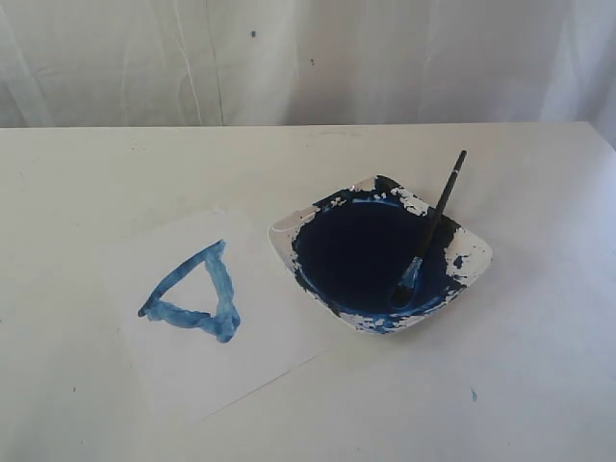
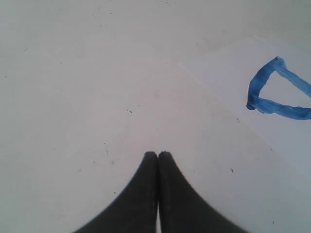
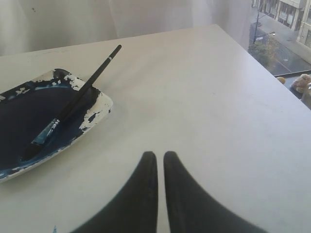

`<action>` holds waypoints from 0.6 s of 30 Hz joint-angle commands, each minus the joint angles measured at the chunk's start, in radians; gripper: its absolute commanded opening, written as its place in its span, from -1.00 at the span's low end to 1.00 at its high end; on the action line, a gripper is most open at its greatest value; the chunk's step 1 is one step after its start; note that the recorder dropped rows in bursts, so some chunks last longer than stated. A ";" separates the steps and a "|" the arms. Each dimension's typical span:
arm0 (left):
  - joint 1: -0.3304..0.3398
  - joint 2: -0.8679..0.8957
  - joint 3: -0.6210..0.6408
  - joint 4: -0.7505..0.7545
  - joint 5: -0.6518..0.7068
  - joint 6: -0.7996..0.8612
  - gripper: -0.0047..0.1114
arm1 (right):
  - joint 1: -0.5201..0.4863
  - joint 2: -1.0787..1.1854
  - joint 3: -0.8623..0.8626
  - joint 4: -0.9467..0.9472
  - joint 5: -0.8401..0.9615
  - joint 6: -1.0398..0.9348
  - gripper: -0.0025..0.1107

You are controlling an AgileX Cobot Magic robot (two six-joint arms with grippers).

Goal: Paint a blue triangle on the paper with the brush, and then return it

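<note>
Blue triangle (image 1: 226, 298) closed on the paper (image 1: 260, 332), beside the dish (image 1: 474, 252); brush (image 1: 430, 226) lying in the dish, bristles in paint, handle propped over the far rim. Looks finished: painted, brush put back; next, only keeping clear. Left gripper (image 2: 158, 154) pinched together, empty; right gripper (image 3: 160, 155) nearly together, empty. Bare table (image 1: 539, 366) all round, far edge well behind the dish.

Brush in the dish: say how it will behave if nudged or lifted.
The brush looks thin, so probably light. Its handle leans on the dish rim, so a nudge may slide or roll it. The paint-wet tip might drip.
</note>
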 commanded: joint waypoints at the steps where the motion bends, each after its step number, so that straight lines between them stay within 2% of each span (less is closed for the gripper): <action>1: 0.000 -0.004 0.005 -0.005 0.008 -0.006 -0.92 | -0.006 -0.006 0.005 -0.001 -0.013 -0.008 -0.86; 18: 0.000 -0.004 0.005 -0.005 0.008 -0.006 -0.92 | 0.021 -0.006 0.005 -0.001 -0.013 -0.008 -0.86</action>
